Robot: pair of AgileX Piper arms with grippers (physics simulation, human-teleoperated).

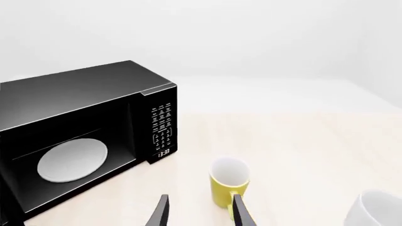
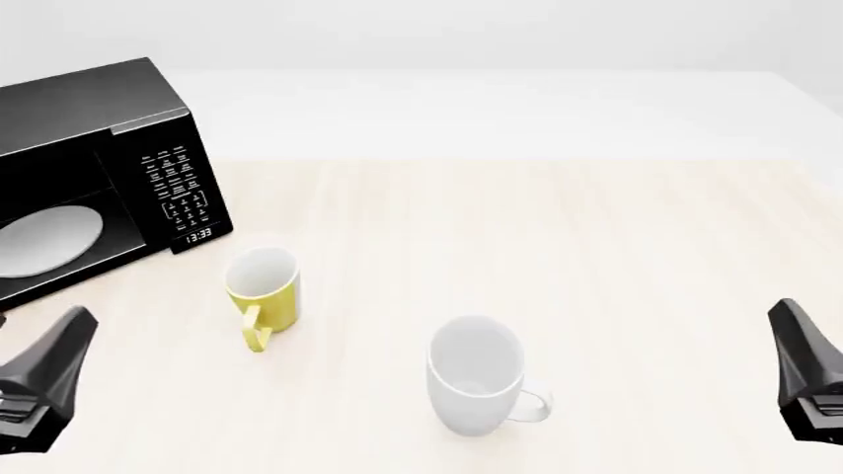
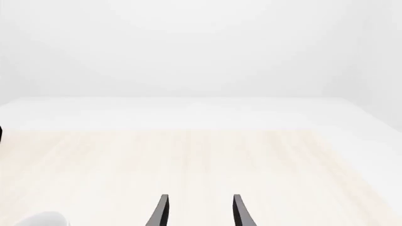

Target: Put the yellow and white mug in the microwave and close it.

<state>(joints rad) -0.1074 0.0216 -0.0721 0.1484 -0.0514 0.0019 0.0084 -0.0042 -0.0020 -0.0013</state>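
The yellow and white mug [image 2: 264, 288] stands upright on the table, just front-right of the microwave [image 2: 118, 118], its handle towards me. In the left wrist view the mug [image 1: 229, 184] is just ahead of my open, empty left gripper [image 1: 199, 215], close to one finger [image 1: 242, 214]. The microwave [image 1: 82, 99] is open, showing its white turntable plate [image 1: 72, 160]; the door is out of view. My left gripper [image 2: 66, 341] is at the near left. My right gripper [image 2: 795, 331], at the near right, is open and empty [image 3: 199, 215].
A larger all-white mug [image 2: 475, 375] stands near the table's front middle, right of the yellow mug; it also shows in the left wrist view [image 1: 377, 209] and as a sliver in the right wrist view [image 3: 37, 219]. The light wooden table [image 2: 593, 247] stretches to the right.
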